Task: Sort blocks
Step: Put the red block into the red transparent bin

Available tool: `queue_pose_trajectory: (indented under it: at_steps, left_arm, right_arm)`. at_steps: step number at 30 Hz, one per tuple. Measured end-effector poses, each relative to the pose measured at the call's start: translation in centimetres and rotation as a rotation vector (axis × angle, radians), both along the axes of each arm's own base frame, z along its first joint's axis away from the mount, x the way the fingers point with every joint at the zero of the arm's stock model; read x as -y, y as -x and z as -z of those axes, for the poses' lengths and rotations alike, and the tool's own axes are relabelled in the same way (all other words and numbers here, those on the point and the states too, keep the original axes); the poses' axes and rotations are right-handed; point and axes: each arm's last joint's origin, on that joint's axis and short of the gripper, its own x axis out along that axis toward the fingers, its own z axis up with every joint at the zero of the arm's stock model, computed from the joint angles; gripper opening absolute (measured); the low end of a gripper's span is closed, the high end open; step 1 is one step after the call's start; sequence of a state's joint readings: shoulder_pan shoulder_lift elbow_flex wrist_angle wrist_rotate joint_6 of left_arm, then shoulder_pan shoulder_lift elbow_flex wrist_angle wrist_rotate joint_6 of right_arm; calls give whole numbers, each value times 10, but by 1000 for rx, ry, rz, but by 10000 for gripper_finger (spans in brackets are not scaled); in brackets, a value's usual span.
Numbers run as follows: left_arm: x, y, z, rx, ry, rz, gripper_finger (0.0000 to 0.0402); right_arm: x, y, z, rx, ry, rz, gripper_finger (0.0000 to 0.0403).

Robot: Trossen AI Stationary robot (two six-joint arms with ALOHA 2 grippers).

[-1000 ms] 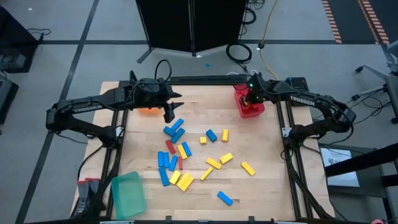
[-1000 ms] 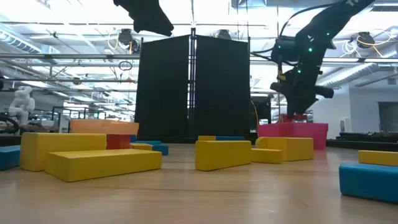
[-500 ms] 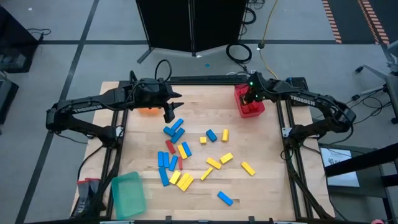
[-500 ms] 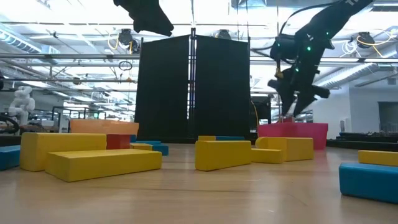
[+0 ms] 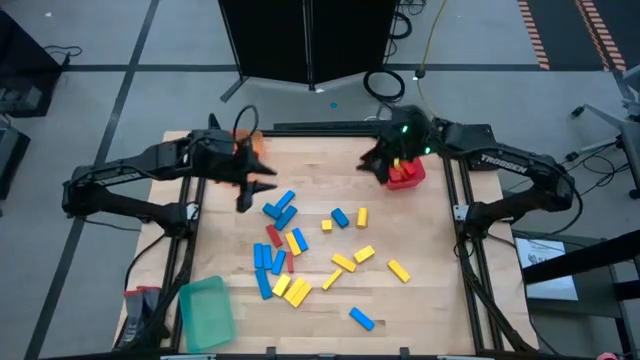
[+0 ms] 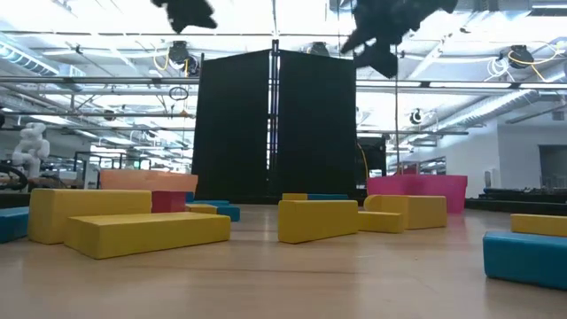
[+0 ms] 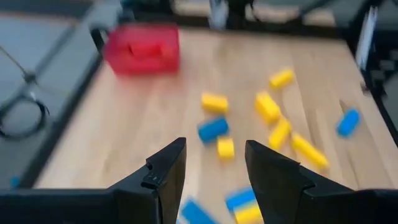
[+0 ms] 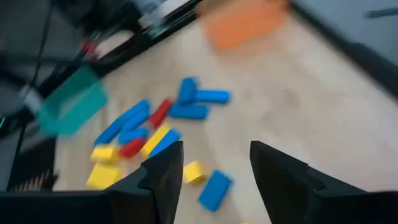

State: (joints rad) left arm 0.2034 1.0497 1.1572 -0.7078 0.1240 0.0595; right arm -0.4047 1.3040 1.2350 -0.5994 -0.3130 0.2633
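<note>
A wooden counter [image 5: 430, 300] seen from above, with two dark robot arms reaching in from its left and right sides.

At the near left corner, a green tray [image 5: 206, 312] sits on the counter. Farther back on the left, the left pincer [image 5: 247, 196] hangs above the wood just left of the blocks, its fingers spread apart and holding nothing. Its wrist camera looks between the spread fingers toward the blocks, which suggests it is lining up for a pick. An orange tray [image 5: 250, 143] peeks out behind that arm at the far left edge.

In the middle lie the blocks [image 5: 300, 245], small rectangular bricks in solid blue, yellow and red. They are scattered loosely: a denser cluster left of centre, with blue ones most common, some touching or overlapping; yellow ones trail off to the right, and one blue block [image 5: 361, 318] lies alone near the front edge. None appears sorted into the green tray.

At the far right, the right pincer [image 5: 378, 160] hovers just left of a red tray [image 5: 408, 174], fingers spread, empty.
</note>
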Motion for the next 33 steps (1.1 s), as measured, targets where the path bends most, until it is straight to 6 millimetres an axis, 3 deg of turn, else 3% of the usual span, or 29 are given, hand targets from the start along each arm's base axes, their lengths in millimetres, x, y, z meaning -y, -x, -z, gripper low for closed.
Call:
queue_pose_trajectory:
  at_steps: [6,13,24,33]
  left_arm:
    - [20,16,20,-279,50,40,173]
    - [41,5,53,-420,-67,209,173]
    - [58,-16,150,-503,-320,435,173]
    - [59,-35,181,-494,-437,586,173]
  right_arm:
    - [-45,-37,29,-120,72,-176,182]
    - [-54,-62,61,-218,58,-185,183]
    - [-55,-57,53,-195,47,-203,183]
    - [-57,-43,54,-297,21,-207,183]
